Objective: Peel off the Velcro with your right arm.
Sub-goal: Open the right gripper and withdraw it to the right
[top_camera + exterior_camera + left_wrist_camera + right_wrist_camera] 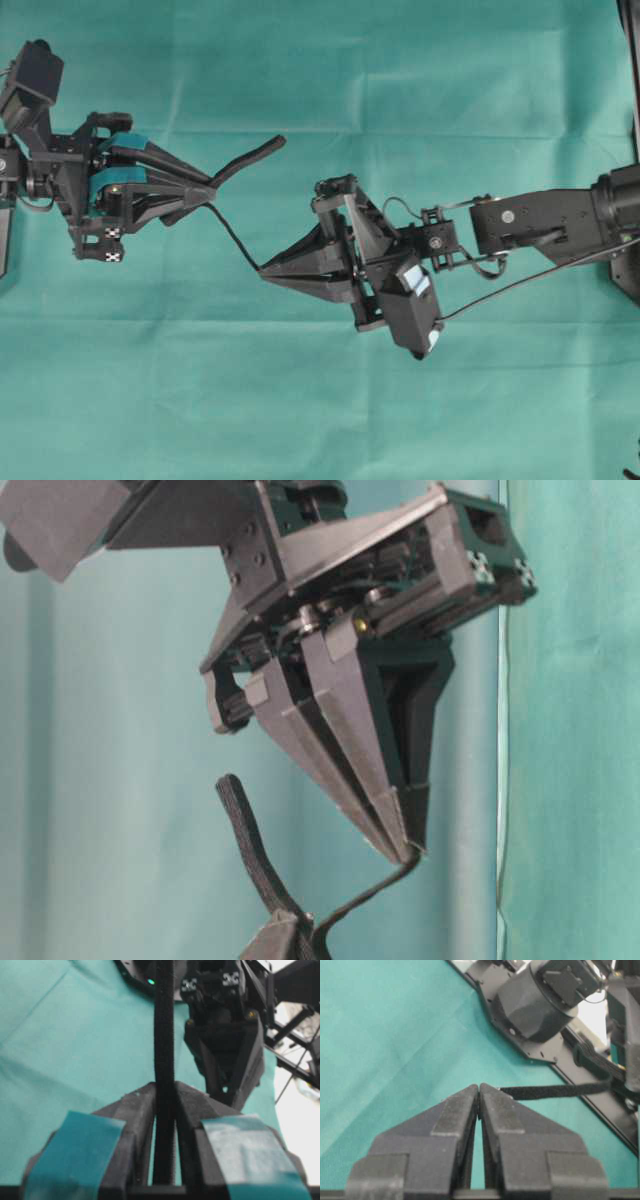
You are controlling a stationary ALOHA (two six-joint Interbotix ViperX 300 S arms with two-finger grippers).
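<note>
- Right wrist view, nearest: the right gripper [479, 1091] has its fingers pressed together, pinching the end of one thin layer of the Velcro [555, 1091]; only the very tips bite, so a harder pull could let the layer slip out;
- Midway, in the overhead view, that peeled layer [232, 235] runs taut between the two grippers, above the green cloth [400, 80]; a sideways tug might twist it instead of separating it;
- Farthest: the left gripper [205, 185], teal-patched, clamps the strap's body, its rounded end [262, 150] sticking out free; if this hold yields, the whole strap would follow the right arm [540, 222] unpeeled.
</note>
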